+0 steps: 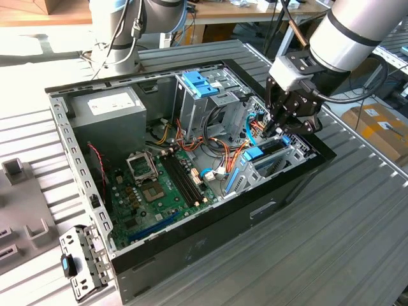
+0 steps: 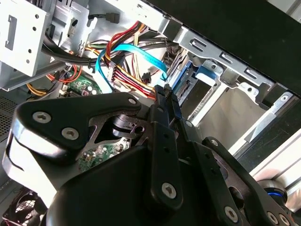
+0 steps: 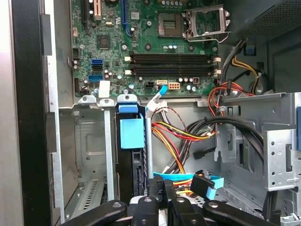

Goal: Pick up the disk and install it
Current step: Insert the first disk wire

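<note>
The black linkage gripper (image 1: 278, 129) hovers with jaws nearly closed on something, just above the dark, blue-railed disk (image 3: 131, 141) standing in its metal bay (seemingly not fully seated); pressing off-centre risks jamming the rails or snagging the blue ribbon cable (image 3: 207, 183) beside the jaws.

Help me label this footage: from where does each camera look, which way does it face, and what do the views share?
Exterior view: off the arm, above the open computer case, looking down; the arm and gripper reach in at the exterior view's right.
First wrist view: rides the arm, facing the motherboard over the disk; gripper at the edge.
Second wrist view: rides the arm, looking past the gripper at the blue cable.
Shared: gripper, coloured wiring.
</note>
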Available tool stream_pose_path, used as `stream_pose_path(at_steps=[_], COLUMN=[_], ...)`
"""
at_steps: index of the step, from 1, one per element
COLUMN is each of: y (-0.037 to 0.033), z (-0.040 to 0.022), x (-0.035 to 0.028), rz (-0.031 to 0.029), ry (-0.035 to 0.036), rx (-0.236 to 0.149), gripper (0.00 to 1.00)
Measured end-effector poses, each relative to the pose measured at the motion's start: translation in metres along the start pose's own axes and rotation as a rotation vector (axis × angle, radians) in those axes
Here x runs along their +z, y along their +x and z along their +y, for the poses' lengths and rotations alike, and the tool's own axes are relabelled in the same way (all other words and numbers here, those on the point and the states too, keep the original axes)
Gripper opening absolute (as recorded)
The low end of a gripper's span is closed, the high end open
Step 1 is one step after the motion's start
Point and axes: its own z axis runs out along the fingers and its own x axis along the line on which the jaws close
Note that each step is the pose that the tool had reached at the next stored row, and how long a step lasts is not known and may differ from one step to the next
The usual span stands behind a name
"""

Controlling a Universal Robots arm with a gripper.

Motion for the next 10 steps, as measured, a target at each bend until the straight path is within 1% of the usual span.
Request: stream_pose_path(at_steps=[10], y=[0.0007], z=[-0.0006], x=[0.0018], rz=[-0.0001], ry=[0.0000], rx=[0.000], gripper=[0.17])
